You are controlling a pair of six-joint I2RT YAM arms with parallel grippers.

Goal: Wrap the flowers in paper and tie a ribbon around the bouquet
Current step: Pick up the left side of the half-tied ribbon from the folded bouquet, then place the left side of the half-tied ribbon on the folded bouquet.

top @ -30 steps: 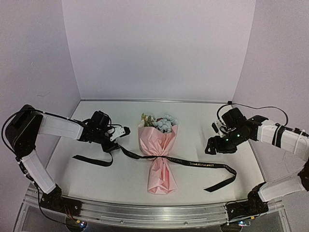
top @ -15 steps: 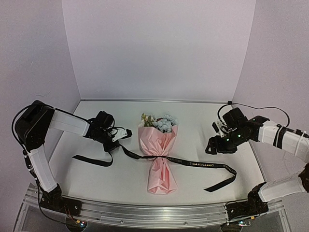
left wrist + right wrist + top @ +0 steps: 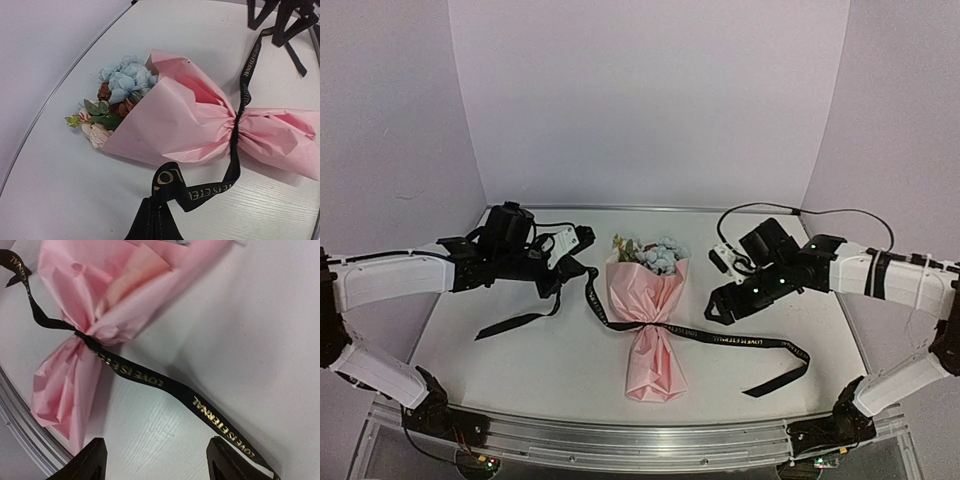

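Left gripper [image 3: 575,241] was clamped on the ribbon [image 3: 720,338] left of the bouquet [image 3: 650,305]; the open right gripper [image 3: 717,307], right of it, probably needed the slack tail before any tightening.

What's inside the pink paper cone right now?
Blue, cream and rust flowers with green leaves poke out of the open end of the paper. Stems can't be seen: the paper covers them.

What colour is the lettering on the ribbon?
Gold, on a black ribbon. The right wrist view shows it best.
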